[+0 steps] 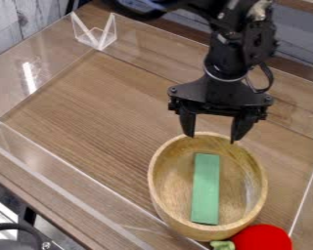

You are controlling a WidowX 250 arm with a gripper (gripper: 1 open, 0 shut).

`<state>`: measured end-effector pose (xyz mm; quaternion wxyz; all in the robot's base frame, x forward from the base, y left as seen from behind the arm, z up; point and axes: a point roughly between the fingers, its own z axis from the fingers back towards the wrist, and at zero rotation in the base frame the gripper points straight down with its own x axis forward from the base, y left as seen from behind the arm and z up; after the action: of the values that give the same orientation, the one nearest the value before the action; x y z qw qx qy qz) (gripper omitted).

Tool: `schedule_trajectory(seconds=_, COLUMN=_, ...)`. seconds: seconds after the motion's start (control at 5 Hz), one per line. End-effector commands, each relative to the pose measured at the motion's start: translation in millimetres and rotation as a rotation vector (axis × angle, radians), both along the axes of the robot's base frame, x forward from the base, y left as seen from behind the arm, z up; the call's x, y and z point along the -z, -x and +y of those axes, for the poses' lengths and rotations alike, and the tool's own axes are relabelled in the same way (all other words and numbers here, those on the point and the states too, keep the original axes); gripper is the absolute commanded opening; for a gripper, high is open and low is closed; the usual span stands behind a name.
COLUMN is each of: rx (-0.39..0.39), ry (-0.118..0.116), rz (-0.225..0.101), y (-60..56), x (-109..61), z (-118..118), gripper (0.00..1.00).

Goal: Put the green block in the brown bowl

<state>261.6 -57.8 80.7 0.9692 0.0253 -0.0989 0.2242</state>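
Already the green block [206,187] is lying in the brown bowl [166,161]; seemingly light, stiff, graspable across its width; the gripper [217,127] is hanging spread, empty.

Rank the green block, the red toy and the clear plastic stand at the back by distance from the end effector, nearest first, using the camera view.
From the end effector:
1. Green block, just below it in the picture, lying inside the brown bowl.
2. Red toy, at the bottom right edge, outside the bowl.
3. Clear plastic stand, far off at the top left corner.
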Motion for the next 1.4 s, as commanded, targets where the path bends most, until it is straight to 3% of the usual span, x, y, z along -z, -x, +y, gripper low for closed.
schedule_trajectory(seconds=0.0, rx=0.029, ry=0.005, rz=-0.037, y=-8.0, x=-19.2, z=4.4, gripper=1.00)
schedule_trajectory(seconds=0.4, rx=0.094, ry=-0.001, rz=-0.032, y=-11.0, x=-32.1, z=8.0, gripper=1.00)
schedule_trajectory(seconds=0.6, rx=0.128, ry=-0.007, rz=-0.028, y=-13.1, x=-33.2, z=4.4, gripper=0.00)
schedule_trajectory(seconds=0.8, rx=0.141, ry=-0.011, rz=-0.028, y=-16.5, x=-27.5, z=0.8, gripper=1.00)
schedule_trajectory(seconds=1.0, rx=0.154, ry=-0.013, rz=-0.025, y=-19.6, x=-20.9, z=-3.8, gripper=0.00)
schedule_trajectory(seconds=1.2, rx=0.164, ry=-0.016, rz=-0.027, y=-20.7, x=-18.2, z=-5.6, gripper=1.00)
